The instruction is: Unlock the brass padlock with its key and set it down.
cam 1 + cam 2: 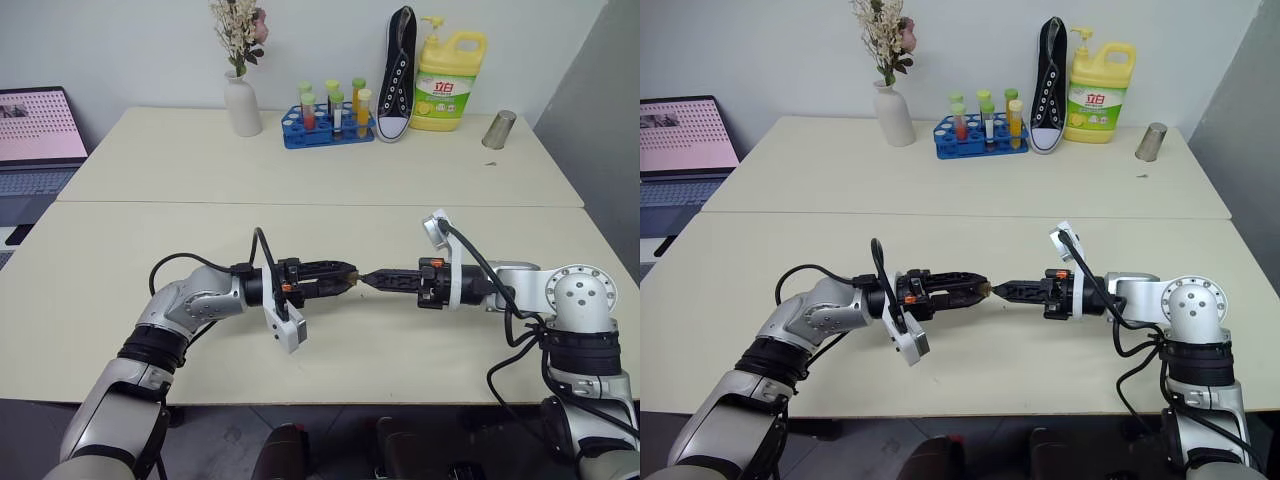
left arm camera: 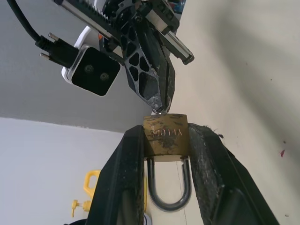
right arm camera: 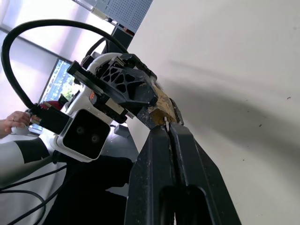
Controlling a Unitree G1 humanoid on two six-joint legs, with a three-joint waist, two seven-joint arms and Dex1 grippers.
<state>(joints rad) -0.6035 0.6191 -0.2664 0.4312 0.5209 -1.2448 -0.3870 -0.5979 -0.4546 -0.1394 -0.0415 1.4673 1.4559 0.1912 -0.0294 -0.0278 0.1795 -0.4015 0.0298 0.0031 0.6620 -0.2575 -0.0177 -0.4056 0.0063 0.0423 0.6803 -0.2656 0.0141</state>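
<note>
Small brass padlock [image 2: 166, 135], silvery shackle, held mid-air between the arms, near table edge | left gripper [image 1: 343, 279] clamps its flat sides | right gripper [image 1: 368, 280] clenched, apparently pinching the key [image 3: 166, 124] | rigid, light, slippery metal; grip body, not shackle.

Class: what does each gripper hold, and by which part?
Left gripper: the padlock, clamped by the sides of its brass body. Right gripper: shut on the key at the padlock's base, which is barely visible.

head stereo: high, facing down over table [image 1: 120, 300] | wrist views: close, facing each other
</note>
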